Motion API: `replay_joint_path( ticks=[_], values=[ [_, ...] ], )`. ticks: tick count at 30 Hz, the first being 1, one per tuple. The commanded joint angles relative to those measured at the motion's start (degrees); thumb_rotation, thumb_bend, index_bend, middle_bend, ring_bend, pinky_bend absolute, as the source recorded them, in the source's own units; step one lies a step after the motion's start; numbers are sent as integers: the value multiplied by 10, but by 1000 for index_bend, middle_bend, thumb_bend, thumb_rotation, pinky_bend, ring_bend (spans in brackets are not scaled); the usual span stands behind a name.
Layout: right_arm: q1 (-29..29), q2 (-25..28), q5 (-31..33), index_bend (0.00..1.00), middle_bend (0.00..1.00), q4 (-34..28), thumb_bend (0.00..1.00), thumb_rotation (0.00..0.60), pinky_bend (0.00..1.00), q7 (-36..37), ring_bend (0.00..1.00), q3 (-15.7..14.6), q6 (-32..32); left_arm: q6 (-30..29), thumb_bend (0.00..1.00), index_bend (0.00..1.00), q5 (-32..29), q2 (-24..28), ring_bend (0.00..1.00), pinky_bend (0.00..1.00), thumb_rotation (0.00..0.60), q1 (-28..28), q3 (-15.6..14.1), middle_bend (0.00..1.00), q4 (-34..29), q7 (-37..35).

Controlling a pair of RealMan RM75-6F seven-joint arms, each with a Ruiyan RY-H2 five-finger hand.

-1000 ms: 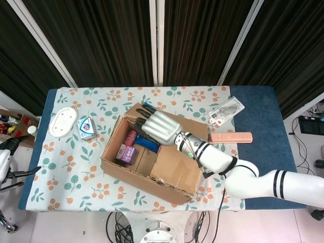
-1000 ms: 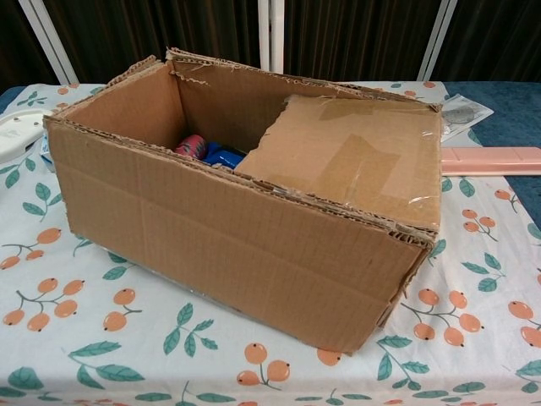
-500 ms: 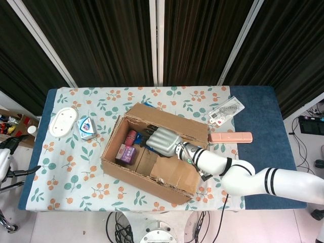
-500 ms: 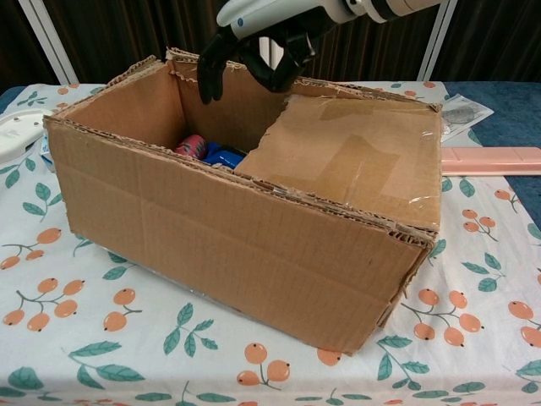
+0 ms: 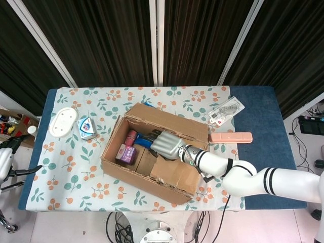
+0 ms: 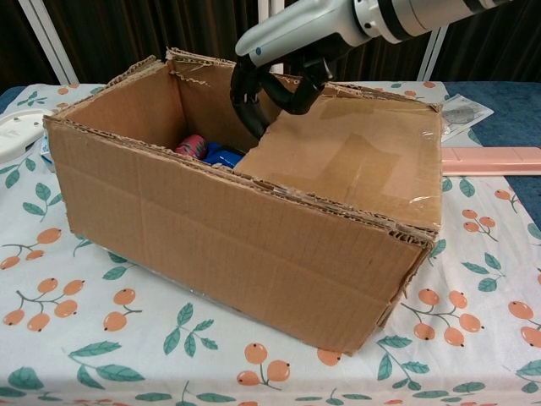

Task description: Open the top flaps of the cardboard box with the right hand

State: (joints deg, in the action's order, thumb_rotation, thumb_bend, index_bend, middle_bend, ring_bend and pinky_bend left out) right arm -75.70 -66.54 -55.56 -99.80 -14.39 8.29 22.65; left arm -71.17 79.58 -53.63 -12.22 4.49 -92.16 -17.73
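The cardboard box (image 5: 126,169) (image 6: 211,228) stands mid-table, its left half open and its right half covered by a taped flap (image 5: 174,172) (image 6: 355,161) lying flat. My right hand (image 5: 164,143) (image 6: 283,63) hangs over the flap's free edge near the back wall. Its dark fingers (image 6: 247,106) curl down into the opening beside that edge, and I cannot tell whether they grip it. Inside lie a red can (image 5: 131,135) (image 6: 193,145), a purple carton (image 5: 126,152) and a blue item (image 6: 221,156). My left hand (image 5: 11,144) shows only faintly off the table's left edge.
A white dish (image 5: 63,122) and a blue-and-white packet (image 5: 87,127) lie left of the box. A long pink case (image 5: 231,137) (image 6: 494,160) and a card pack (image 5: 226,111) lie to its right. Dark curtains stand behind the table.
My right hand has come down and moved toward me, from above the box's back wall to the free edge of the closed flap. The flap and box have not moved.
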Motion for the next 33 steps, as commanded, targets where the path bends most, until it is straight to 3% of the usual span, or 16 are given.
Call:
replay_joint_path(
  ticks=[1, 5, 11, 17, 22, 26, 33],
  values=[
    [1, 26, 1, 595, 467, -20, 1000, 600, 0, 11, 0, 1, 8, 1, 0, 149, -1, 1, 130, 189, 451, -1, 0, 171, -3, 4],
    [9, 65, -3, 680, 547, -51, 1000, 600, 0, 32, 18, 11, 17, 3, 0, 150, -2, 1, 130, 189, 450, -4, 1, 171, -9, 11],
    [43, 131, -40, 685, 564, -108, 1000, 600, 0, 73, 28, 38, 42, 5, 0, 149, -4, -1, 130, 189, 452, -6, 2, 171, -19, 24],
    [99, 227, -98, 670, 571, -182, 1000, 600, 0, 139, 34, 70, 57, 4, 0, 149, -5, 1, 130, 189, 449, -9, 3, 171, -29, 35],
    [169, 314, -184, 663, 572, -239, 1000, 600, 0, 186, 34, 82, 98, 9, 0, 150, -5, 1, 130, 189, 449, -15, 4, 172, -35, 42],
    [233, 381, -265, 650, 571, -274, 1000, 600, 0, 229, 42, 73, 141, 13, 0, 149, -4, -2, 130, 189, 451, -19, 5, 172, -38, 47],
    [367, 480, -431, 636, 562, -278, 1000, 600, 0, 337, 47, 18, 276, 16, 0, 150, -1, -1, 130, 188, 451, -24, 4, 171, -43, 53]
  ],
)
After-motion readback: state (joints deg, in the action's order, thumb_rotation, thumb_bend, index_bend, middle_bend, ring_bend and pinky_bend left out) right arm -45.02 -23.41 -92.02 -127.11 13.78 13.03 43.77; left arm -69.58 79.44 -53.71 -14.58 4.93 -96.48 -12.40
